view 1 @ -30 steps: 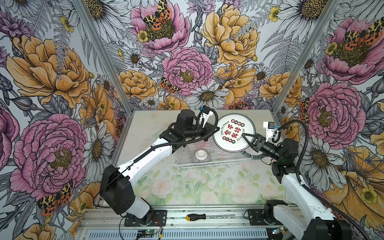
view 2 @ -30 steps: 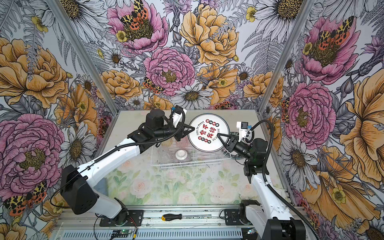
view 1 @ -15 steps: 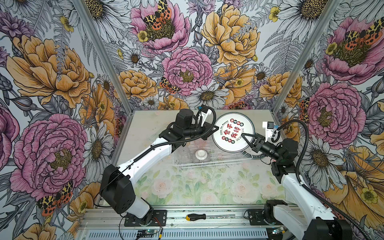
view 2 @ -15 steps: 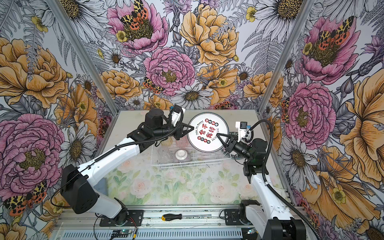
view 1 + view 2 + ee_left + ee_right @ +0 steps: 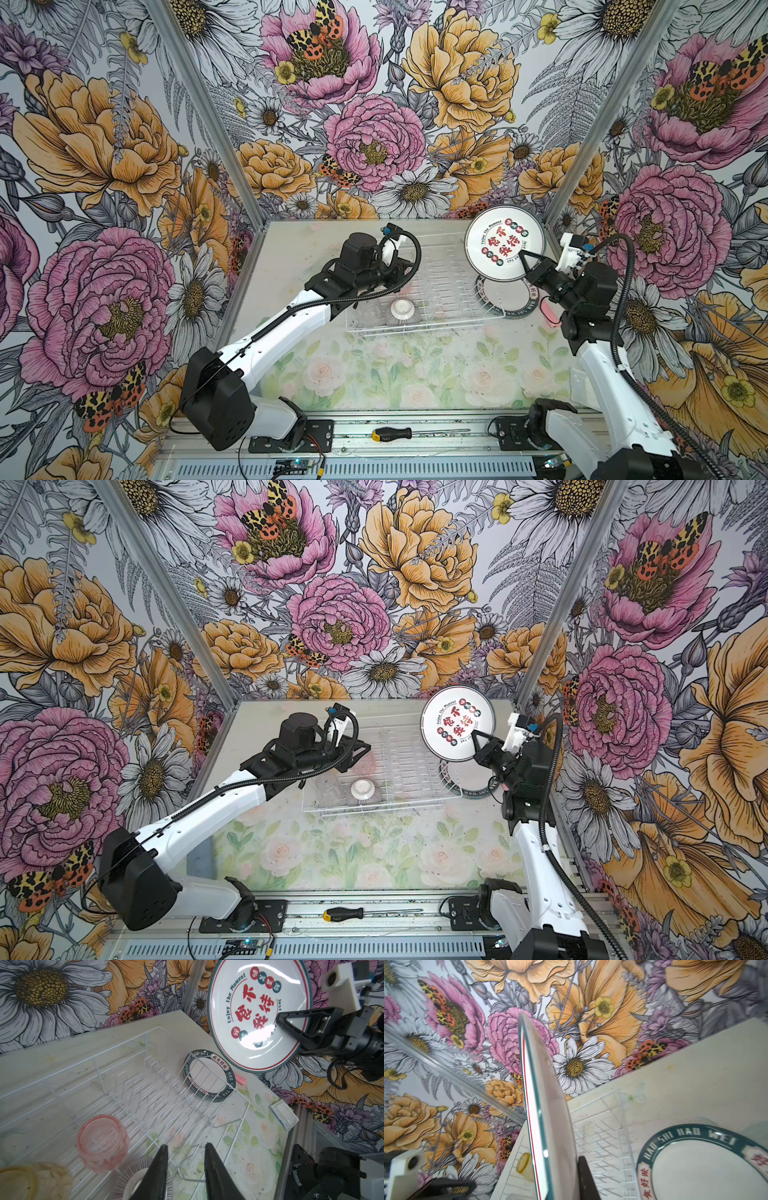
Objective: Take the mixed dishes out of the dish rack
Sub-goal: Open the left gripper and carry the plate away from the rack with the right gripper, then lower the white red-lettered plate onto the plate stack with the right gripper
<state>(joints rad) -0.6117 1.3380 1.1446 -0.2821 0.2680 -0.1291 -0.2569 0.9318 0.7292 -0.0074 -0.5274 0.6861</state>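
Right claw [image 5: 527, 261] has carried the plate [image 5: 496, 237] rightward; left claw [image 5: 186, 1146] parted.

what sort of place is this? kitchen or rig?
Probably a lab test cell, not a kitchen: floral-printed wall panels in aluminium framing, a screwdriver on the base rail, a wire dish rack on a printed tabletop.
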